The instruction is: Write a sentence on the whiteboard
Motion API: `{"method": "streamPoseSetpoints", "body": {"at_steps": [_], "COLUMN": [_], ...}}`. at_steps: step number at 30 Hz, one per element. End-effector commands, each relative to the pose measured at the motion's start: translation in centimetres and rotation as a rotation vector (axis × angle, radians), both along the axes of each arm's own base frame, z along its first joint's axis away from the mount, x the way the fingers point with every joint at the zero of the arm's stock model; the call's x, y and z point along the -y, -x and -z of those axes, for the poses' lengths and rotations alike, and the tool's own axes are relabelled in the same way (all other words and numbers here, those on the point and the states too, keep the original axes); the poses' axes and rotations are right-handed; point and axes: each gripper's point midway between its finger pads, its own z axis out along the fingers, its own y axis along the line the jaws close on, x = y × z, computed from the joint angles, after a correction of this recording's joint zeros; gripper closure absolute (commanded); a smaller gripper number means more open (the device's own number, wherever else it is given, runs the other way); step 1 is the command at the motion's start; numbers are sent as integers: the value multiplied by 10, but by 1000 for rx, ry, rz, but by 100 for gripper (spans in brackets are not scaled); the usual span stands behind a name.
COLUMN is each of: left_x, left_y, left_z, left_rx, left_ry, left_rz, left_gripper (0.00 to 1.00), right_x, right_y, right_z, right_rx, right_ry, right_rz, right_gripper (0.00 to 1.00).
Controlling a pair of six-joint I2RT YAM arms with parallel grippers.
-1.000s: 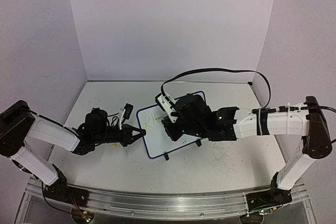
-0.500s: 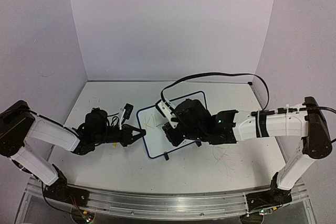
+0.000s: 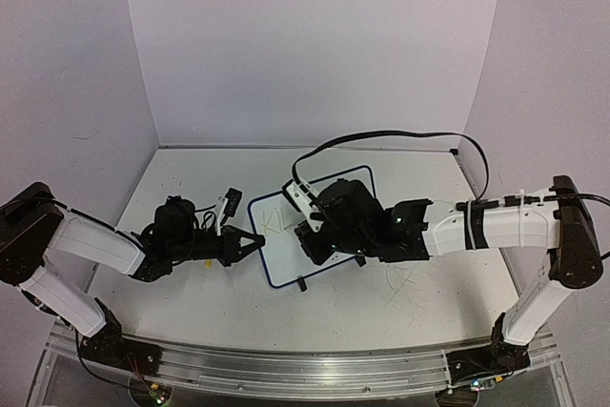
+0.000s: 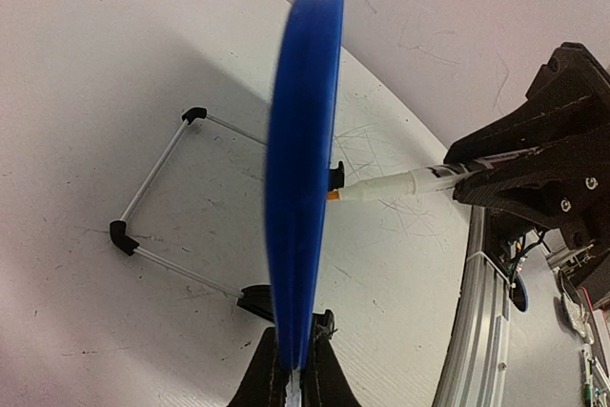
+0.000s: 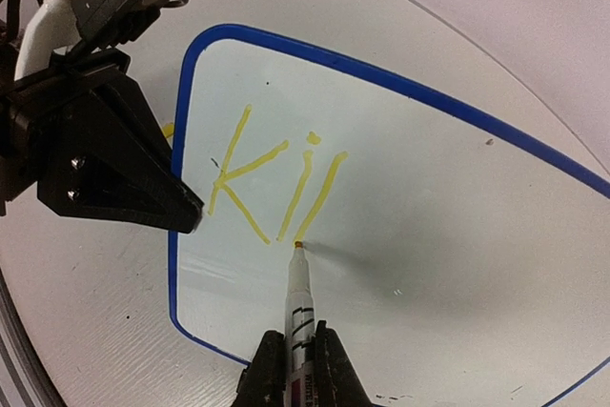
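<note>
Closest to me is the brushed metal rail (image 3: 305,371) that both arms are bolted to. Past that is a big white tabletop (image 3: 191,304), matte and pretty scuffed, with thin grey scratches all over.

Mid-table, between the arms, sits the whiteboard (image 5: 438,235). It's small and glossy white, with rounded corners and a thin dark-blue frame, and it's turned at a slant to the table edge. The left claw (image 4: 294,383) is pinched tight on the board's left edge. From its own camera the frame is just a blurry blue band rising out of the black fingers. Beside the board in that view there's a thin wire stand (image 4: 157,188) with little black caps on its corners, resting on the table.

The right claw (image 5: 298,361) is closed around a marker (image 5: 300,302), a slim white barrel with black bands, and its tip touches the board. The sentence (image 5: 272,183) is a few thin yellow-green strokes near the board's left end: a "K", an "i" with its dot, and one more slanted stroke. The marker tip sits right at the bottom of that last one.

Further back a black cable (image 3: 400,132) loops over the right arm, and behind everything are plain, smooth, pale lilac walls (image 3: 315,45).
</note>
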Motion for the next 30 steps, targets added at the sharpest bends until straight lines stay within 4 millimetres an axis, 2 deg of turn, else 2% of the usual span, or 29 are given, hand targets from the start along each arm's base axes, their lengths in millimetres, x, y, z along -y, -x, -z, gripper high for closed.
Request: {"method": "streamPoseSetpoints", "body": {"at_steps": [1,19,30], "left_x": [0,0,-1], "left_y": [-3,-2,-2], "left_z": [-7,-5,-6], "left_rx": [17,16,18], "left_ry": [-7,-11,-10], "left_rz": [-10,-8,-11], "left_gripper": [100,100,100], "right_x": [-5,1,14], "right_y": [-18,-43,-42], "right_z": [-28,-52,-51], "right_rx": [70,122,123], "right_ry": [-54,-86,-81], "right_rz": [56,121,154], "right_gripper": [100,100,100]}}
